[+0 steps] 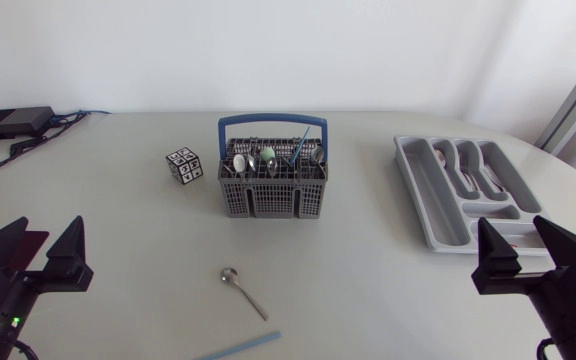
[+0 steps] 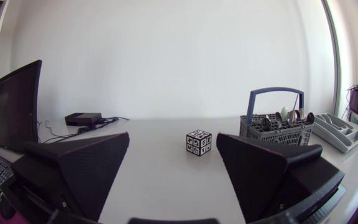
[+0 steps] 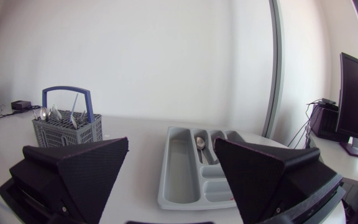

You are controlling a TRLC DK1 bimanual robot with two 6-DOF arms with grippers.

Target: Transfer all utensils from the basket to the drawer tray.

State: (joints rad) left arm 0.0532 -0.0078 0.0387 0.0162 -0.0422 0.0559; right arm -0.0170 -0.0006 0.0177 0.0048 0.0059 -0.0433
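Barely underway: several utensils (image 1: 268, 160) stand in the basket (image 1: 272, 195), a few lie in the tray (image 1: 423, 195) at its 3 o'clock, and one spoon (image 1: 243, 292) lies on the table (image 1: 118, 230) at 6 o'clock. Left gripper (image 1: 43, 235) and right gripper (image 1: 516, 232) both gape, empty.

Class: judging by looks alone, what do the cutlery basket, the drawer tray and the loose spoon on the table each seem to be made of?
Basket: probably moulded plastic, matte grey lattice walls with a blue handle. Drawer tray: likely plastic too, smooth light grey with rounded moulded compartments. Spoon: seemingly polished metal, silvery with a bright glint on its bowl.
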